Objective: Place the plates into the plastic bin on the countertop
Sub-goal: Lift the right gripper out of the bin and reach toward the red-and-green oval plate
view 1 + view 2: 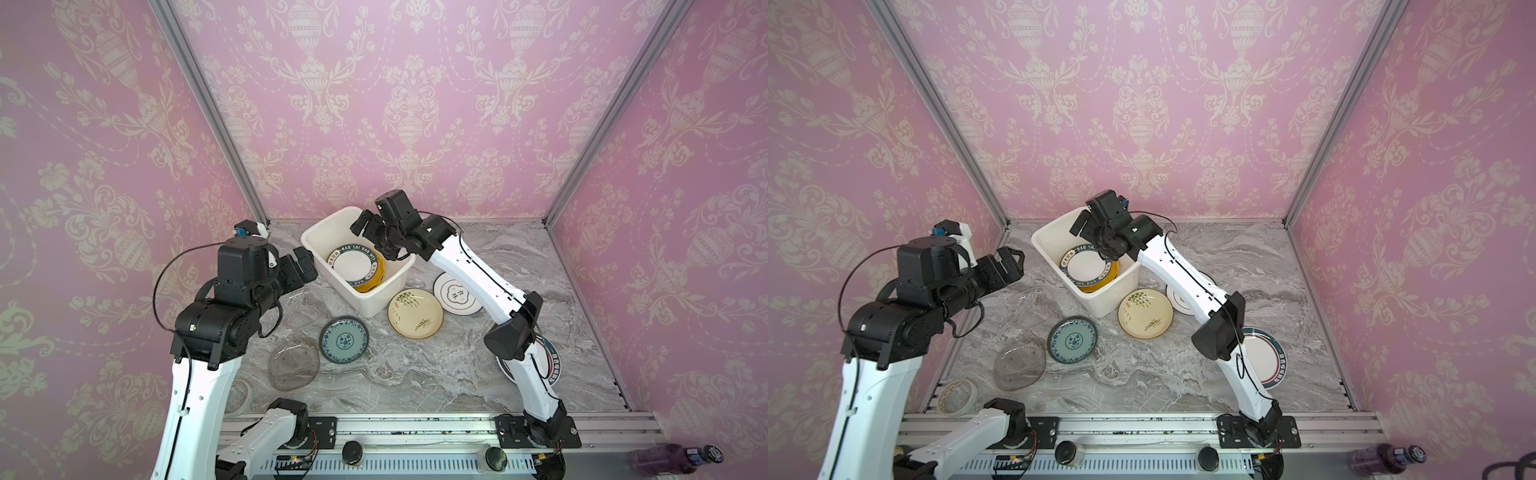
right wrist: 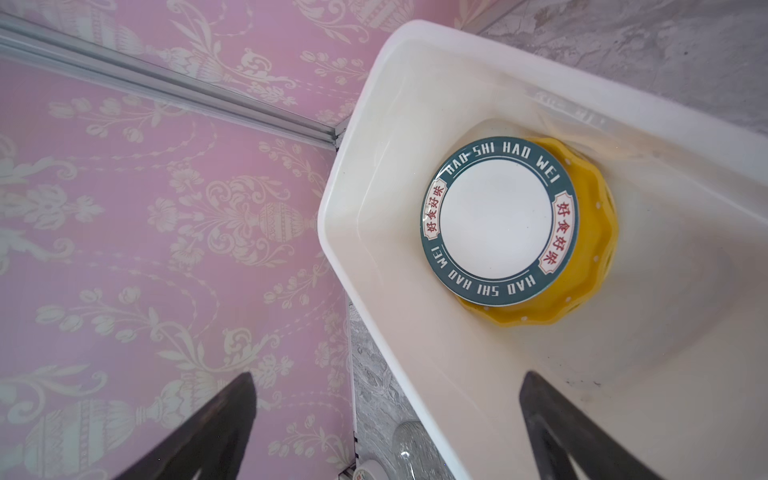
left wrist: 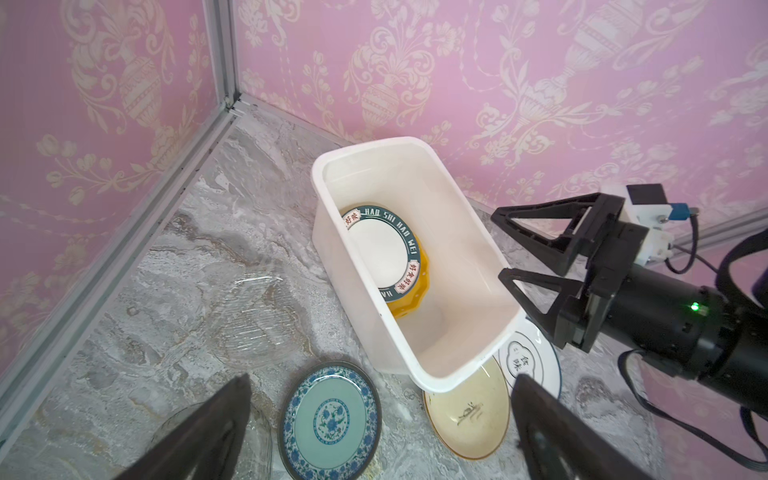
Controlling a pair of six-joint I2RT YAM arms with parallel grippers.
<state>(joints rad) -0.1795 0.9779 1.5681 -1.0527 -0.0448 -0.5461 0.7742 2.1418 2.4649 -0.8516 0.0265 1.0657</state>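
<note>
Two plates visibly loaded in the plastic bin point(image 1: 376, 301) at the back of the desk point(image 1: 415, 382): the lettered dark-rimmed plate point(image 2: 496, 220) lies on the yellow scalloped plate point(image 2: 590, 257), and I cannot tell whether anything sits beneath. Right jaws hang over the bin, spread wide and empty; left jaws hover near the bin's left side, also wide and empty. I count seven left on the desk: teal plate point(image 1: 344, 340), sprigged cream plate point(image 1: 415, 313), white emblem plate point(image 1: 453, 293), a second dark-rimmed plate point(image 1: 1264, 357) partly under the right arm, two clear glass plates point(image 1: 294, 365) point(image 3: 249, 316), and a small pale-rimmed dish at the front left corner, so I judge it roughly a quarter done.
</note>
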